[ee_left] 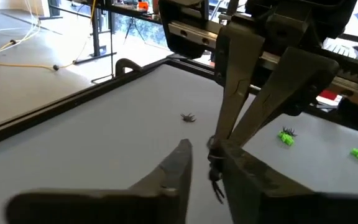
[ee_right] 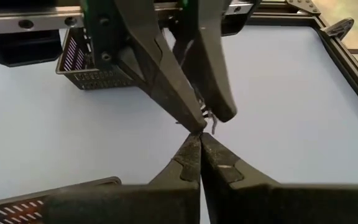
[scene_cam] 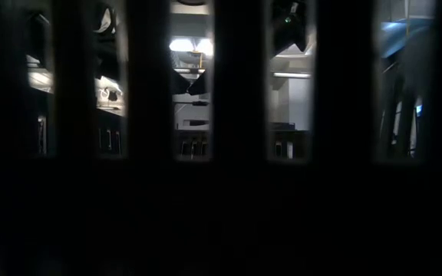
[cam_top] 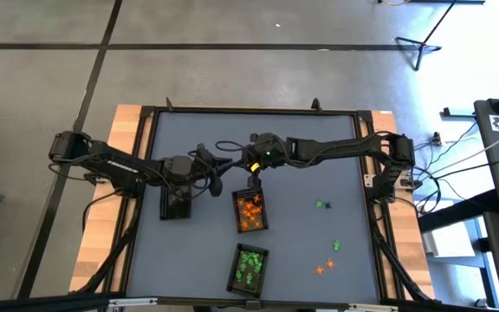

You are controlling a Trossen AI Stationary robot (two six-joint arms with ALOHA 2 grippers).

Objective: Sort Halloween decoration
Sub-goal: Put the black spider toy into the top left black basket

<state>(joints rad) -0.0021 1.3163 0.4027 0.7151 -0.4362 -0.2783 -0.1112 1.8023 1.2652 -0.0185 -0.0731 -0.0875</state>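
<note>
A black trinket (ee_left: 216,177) of the Halloween decoration hangs in the air above the table (cam_top: 319,147), just beyond the far end of the orange-filled tray (cam_top: 249,211). My right gripper (ee_left: 213,144) is shut on it. My left gripper (ee_left: 202,149) meets it head-on, open by a narrow gap, one finger (ee_left: 176,165) apart from the trinket and the other (ee_left: 244,168) right beside it; touching or not, I cannot tell. A second black trinket (ee_left: 188,117) lies on the table. Green (cam_top: 320,204) and orange (cam_top: 323,267) trinkets lie loose at the right. My right gripper pinches the black trinket's top (ee_left: 214,151) between its two fingertips. The fingers come slanting down from the table's right. The trinket hangs below the tips, clear of the table.
A dark tray (cam_top: 176,201) stands under my left arm, and a tray with green trinkets (cam_top: 249,267) stands near the front edge. The table's raised black frame (cam_top: 258,110) runs all round. The low view is dark and shows nothing of the table.
</note>
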